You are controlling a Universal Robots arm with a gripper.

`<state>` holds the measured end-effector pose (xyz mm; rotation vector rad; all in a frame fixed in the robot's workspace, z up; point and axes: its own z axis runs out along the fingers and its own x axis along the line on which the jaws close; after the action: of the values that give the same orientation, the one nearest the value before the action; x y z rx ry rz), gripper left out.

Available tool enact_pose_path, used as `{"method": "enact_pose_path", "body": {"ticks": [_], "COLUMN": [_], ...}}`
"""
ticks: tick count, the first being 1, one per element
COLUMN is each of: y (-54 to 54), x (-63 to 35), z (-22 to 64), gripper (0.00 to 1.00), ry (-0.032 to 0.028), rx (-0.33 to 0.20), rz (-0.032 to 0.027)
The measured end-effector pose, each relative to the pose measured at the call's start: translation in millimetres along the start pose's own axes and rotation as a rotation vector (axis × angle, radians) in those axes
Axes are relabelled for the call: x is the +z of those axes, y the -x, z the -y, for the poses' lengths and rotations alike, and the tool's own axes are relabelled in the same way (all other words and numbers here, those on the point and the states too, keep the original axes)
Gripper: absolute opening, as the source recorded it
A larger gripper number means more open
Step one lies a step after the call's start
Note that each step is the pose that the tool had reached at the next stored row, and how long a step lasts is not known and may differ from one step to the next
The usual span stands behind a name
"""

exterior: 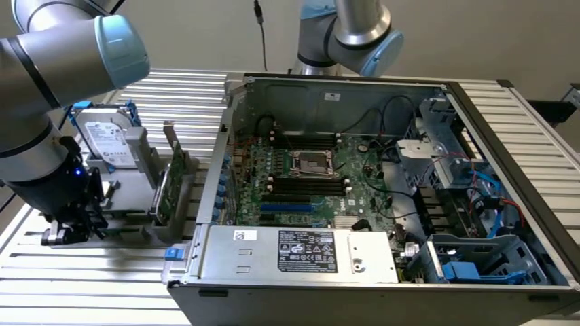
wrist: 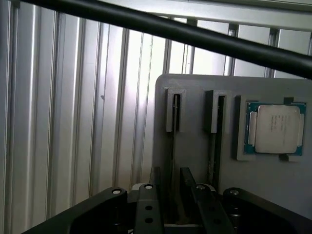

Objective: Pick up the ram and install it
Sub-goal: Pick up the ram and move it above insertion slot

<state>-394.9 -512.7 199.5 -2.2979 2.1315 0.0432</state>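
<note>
In the wrist view a grey holder carries two thin sticks standing on edge in slots. The ram is the one running down between my fingertips. My gripper is open, one finger on each side of the ram's edge, with a gap to each. A second stick stands in the neighbouring slot. In the exterior view my gripper is lowered over the holder, at the left of the open computer case.
A square silver processor lies in a pocket of the holder beside the sticks. A hard drive and a green expansion card stand in racks between my arm and the case. The motherboard has dark memory slots. A black cable crosses the wrist view.
</note>
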Motion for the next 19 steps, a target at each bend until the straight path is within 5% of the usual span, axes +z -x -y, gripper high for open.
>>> {"method": "enact_pose_path", "body": {"ticks": [12, 19], "y": [-0.1, -0.1], "x": [2.1, 2.1], "z": [0.1, 0.0], "gripper": [0.31, 0.15], "ry": [-0.0006, -0.0006], "rx": [0.0, 0.001], "rz": [0.0063, 0.009]}}
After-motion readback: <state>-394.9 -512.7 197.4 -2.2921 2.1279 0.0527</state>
